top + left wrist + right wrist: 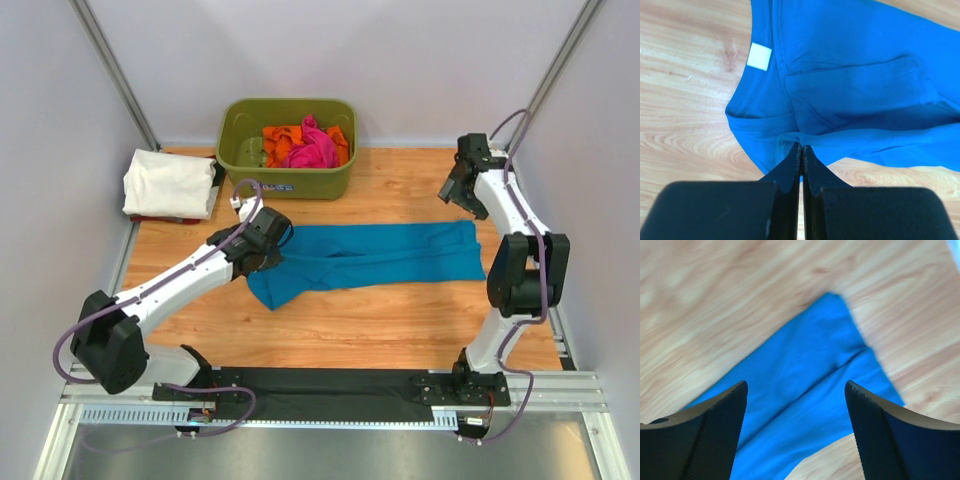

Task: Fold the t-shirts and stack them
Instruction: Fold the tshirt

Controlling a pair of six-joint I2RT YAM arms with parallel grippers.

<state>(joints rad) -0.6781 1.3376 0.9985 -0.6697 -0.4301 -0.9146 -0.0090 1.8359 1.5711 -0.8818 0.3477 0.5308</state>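
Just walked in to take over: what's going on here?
The left pincer is shut on the collar-end edge of the teal-blue t-shirt, folded into a strip on the table. The right pincer hangs open over its other end, holding nothing. A folded white t-shirt lies far left; pink and orange ones sit in the tub.

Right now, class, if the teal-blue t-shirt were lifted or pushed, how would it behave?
Probably floppy: the teal-blue t-shirt lies in soft creases, so it should sag from any held edge. Likely light: the left gripper seems to pinch only a thin hem. Pushed along the table, it would probably bunch, not slide.
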